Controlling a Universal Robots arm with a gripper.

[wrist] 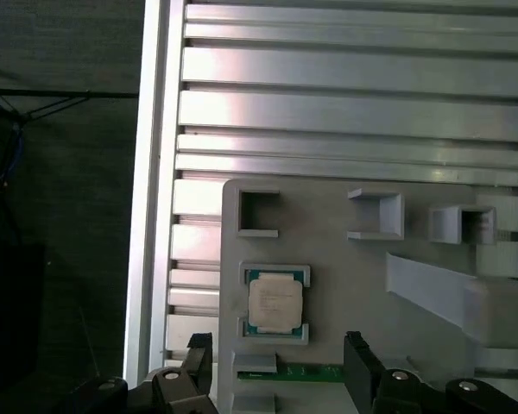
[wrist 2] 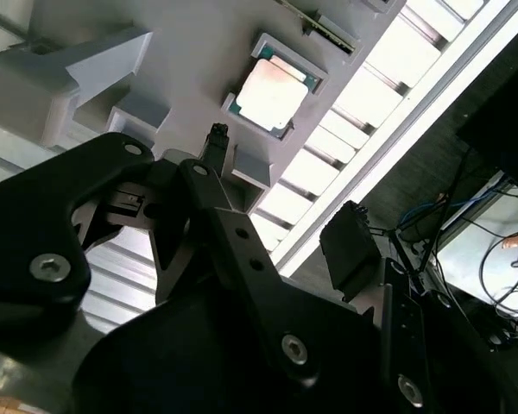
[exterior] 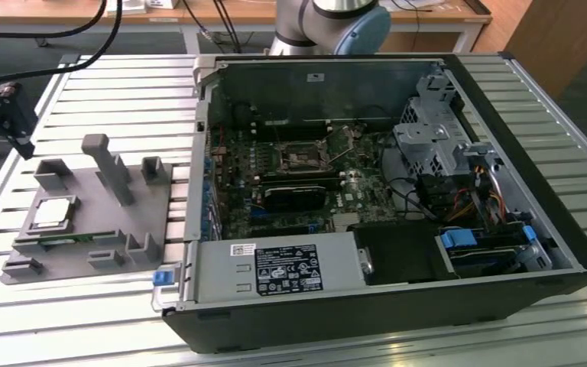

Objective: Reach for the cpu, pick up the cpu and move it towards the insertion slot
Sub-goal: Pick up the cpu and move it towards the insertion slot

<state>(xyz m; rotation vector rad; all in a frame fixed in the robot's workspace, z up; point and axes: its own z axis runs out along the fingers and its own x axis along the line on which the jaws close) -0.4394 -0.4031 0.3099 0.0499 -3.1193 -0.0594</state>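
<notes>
The cpu (exterior: pixel 51 212) is a silvery square chip lying flat in a recess of the grey fixture plate (exterior: pixel 110 229) on the exterior view's left. It shows in both wrist views (wrist: pixel 275 301) (wrist 2: pixel 272 90). My gripper (wrist: pixel 278 358) hangs above the plate, open, its two dark fingers (wrist: pixel 200 352) spread wider than the chip and holding nothing. In the exterior view the gripper (exterior: pixel 13 130) is a black shape above the plate's far corner. The insertion slot (exterior: pixel 301 157) is the square framed socket on the motherboard inside the open computer case.
The open computer case (exterior: pixel 396 290) takes up the exterior view's middle and right. Grey posts (exterior: pixel 108 168) rise from the fixture plate beside the chip. A narrow green memory stick (wrist: pixel 304 373) lies in the plate next to the chip. The slatted metal table's edge (wrist: pixel 151 172) is close by.
</notes>
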